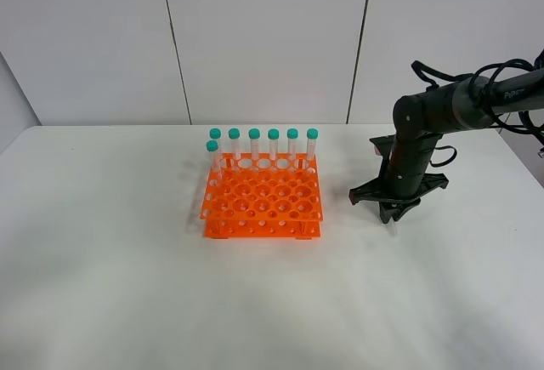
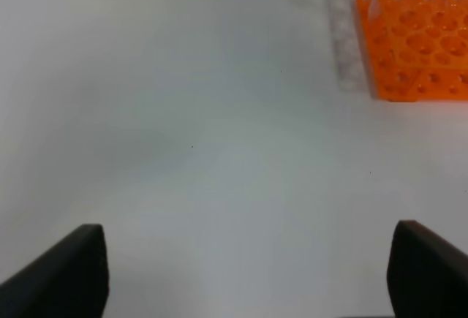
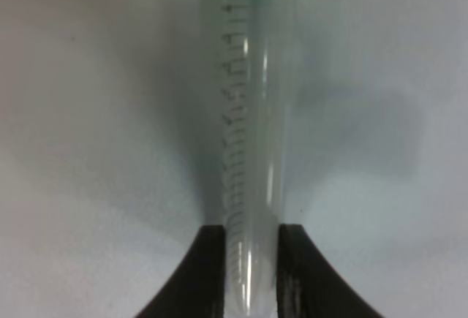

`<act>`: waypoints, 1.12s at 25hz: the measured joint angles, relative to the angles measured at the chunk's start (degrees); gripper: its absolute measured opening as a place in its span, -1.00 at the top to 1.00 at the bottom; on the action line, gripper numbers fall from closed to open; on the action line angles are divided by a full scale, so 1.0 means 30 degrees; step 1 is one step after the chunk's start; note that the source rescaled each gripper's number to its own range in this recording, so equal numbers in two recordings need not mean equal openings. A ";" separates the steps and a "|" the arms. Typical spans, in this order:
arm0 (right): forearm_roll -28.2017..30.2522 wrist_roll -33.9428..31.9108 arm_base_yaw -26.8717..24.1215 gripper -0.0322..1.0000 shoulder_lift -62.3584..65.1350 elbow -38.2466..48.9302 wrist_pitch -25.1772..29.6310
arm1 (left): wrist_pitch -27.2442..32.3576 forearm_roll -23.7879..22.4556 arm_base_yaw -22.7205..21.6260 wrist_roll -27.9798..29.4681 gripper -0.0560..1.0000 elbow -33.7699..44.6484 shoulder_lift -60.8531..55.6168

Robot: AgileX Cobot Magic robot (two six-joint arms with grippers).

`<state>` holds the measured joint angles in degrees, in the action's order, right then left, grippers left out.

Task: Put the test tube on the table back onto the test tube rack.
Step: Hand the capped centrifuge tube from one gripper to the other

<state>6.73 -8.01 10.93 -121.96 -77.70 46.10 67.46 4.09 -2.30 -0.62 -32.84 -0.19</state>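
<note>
r gripper [image 3: 251, 263] clamped on the test tube [image 3: 256, 113] near its tapered tip, low at the table [image 1: 102, 285], right of the test tube rack [image 1: 262, 200]. can't tell if lifted. risk: tip-only grip, tube may pivot/slip. l gripper [image 2: 248, 274] wide apart, empty. bare table btwn, front rack holes free.

my right arm [image 1: 459, 98], at the right of the high view, is matte black with rounded tubular links and loops of black cable [image 1: 438, 72] over its top. faint pale lettering [image 1: 512, 93] sits near the frame's right edge. my right hand [image 1: 393, 215] is black with winged side brackets. my left hand [image 2: 252, 270] shows two dark, blunt fingers [image 2: 77, 267] in the lower corners.
</note>
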 joint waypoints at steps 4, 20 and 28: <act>0.0000 0.0000 0.0000 0.94 0.0000 0.0000 0.0062 | 0.0000 0.0000 0.0000 0.0000 -0.85 0.0000 0.0000; 0.0000 0.0059 0.0000 0.94 0.0000 0.0000 0.0076 | 0.0000 0.0000 0.0000 0.0000 -0.85 0.0000 0.0000; 0.0000 0.0081 0.0000 0.94 0.0000 0.0000 0.0102 | 0.0000 0.0000 0.0000 0.0000 -0.85 0.0000 0.0000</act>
<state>6.73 -7.77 10.93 -121.96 -77.70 46.40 67.46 4.09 -2.30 -0.62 -32.84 -0.19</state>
